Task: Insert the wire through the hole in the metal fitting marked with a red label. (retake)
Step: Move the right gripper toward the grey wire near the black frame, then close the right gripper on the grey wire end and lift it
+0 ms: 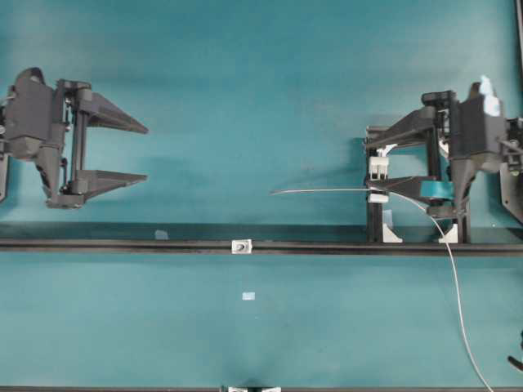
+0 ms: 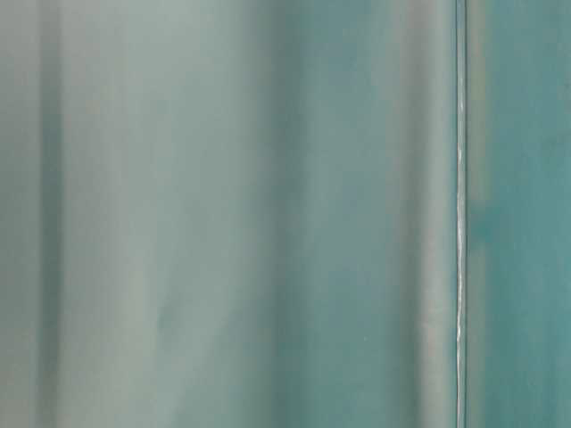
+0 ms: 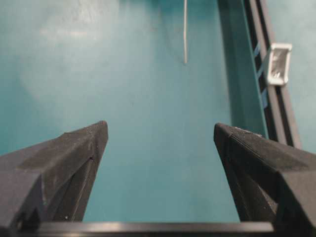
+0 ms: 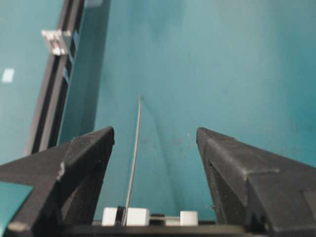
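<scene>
The wire is thin and pale. It lies level from its free tip at mid-table to a white clip, then curves down to the lower right. The metal fitting, a tiny silvery square with a dark hole in its middle, sits on the black rail; no red label shows. My right gripper is open around the clip, and the wire passes between its fingers, nearer the left one and touching neither. My left gripper is open and empty at the far left, with the wire tip and the fitting ahead of it.
A black rail crosses the table from side to side. A black stand with white feet carries the clip. A small pale tag lies below the rail. A second fitting sits at the bottom edge. The table-level view is a teal blur.
</scene>
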Robot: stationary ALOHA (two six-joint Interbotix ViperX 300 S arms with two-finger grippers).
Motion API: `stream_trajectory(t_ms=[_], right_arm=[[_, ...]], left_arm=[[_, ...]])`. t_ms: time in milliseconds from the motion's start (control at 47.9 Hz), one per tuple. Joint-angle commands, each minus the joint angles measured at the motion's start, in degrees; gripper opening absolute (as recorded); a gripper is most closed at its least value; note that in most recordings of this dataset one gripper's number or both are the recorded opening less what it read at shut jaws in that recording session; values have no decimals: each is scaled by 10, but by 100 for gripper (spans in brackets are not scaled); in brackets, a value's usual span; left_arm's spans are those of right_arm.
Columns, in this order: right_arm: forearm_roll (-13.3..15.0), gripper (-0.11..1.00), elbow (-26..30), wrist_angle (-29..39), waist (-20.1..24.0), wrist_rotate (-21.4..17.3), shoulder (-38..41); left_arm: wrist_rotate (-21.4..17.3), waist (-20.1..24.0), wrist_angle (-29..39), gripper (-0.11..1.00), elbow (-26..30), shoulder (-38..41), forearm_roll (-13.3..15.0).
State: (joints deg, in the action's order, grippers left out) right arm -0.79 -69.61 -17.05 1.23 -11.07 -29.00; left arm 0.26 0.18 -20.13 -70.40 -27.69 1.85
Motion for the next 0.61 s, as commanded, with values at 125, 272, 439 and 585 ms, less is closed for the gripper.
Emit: stream_trajectory(t_ms=[125, 272, 439, 585], right_arm=[[0, 76, 41, -2, 3, -8, 61], [1, 76, 62, 3, 3, -25, 107], [2, 76, 81, 3, 5, -27, 154], [3, 76, 99, 3, 6, -27, 185]], left_arm=[[3, 0, -5, 81, 21, 34, 2], [5, 0, -5, 81, 28, 60, 2], [6, 0, -5, 81, 36, 83, 2], [7, 0, -5, 81, 46, 102, 2]])
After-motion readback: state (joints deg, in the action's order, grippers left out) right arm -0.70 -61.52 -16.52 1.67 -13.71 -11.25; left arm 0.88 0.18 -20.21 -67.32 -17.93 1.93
